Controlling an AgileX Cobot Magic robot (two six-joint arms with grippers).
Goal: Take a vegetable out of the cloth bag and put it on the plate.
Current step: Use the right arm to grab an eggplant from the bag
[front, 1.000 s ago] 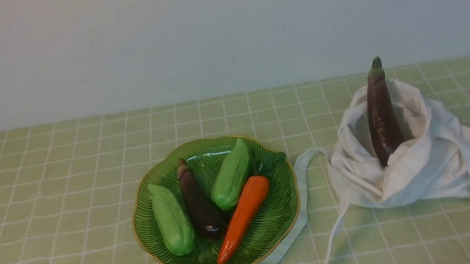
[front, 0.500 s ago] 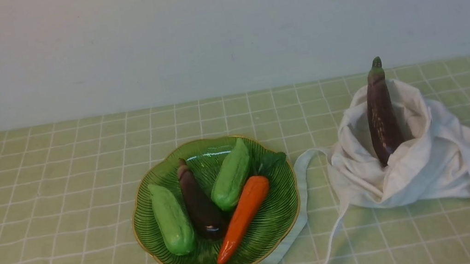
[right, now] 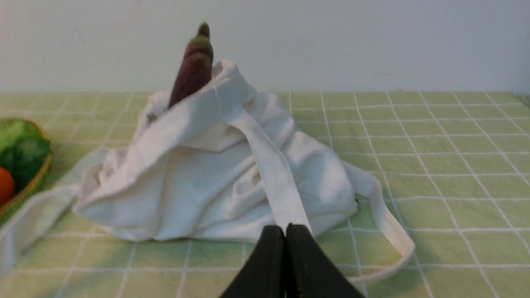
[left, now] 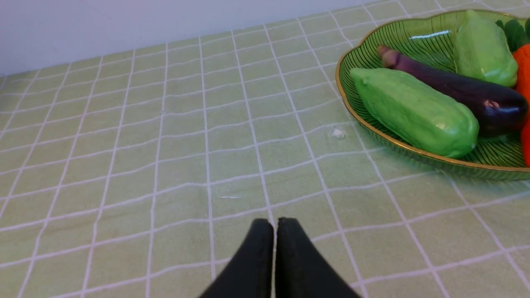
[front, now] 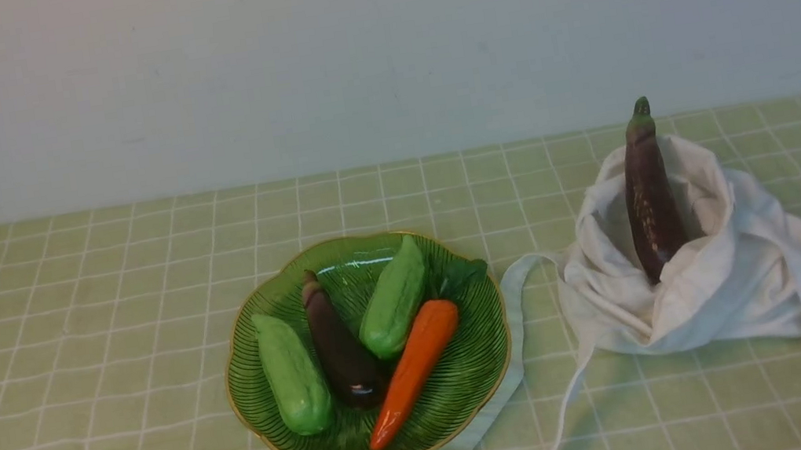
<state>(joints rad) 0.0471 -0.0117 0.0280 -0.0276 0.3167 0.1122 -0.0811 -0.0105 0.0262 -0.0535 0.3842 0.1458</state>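
Observation:
The long purple-brown eggplant (front: 650, 195) stands upright in the off-white cloth bag (front: 726, 279) at the right, its green stem tip above the bag's mouth. Both also show in the right wrist view: eggplant (right: 192, 68), bag (right: 215, 174). The green ribbed plate (front: 470, 373) sits at the centre; its rim shows in the left wrist view (left: 352, 111). My left gripper (left: 275, 223) is shut and empty over bare tablecloth, short of the plate. My right gripper (right: 285, 229) is shut and empty just in front of the bag. Neither gripper shows in the front view.
On the plate lie two green gourds (front: 294, 374) (front: 394, 299), a short near-black eggplant (front: 339, 345), a carrot (front: 414, 370) and a green leaf (front: 460, 276). The bag's straps (front: 548, 362) trail over the checked tablecloth toward the plate and to the right.

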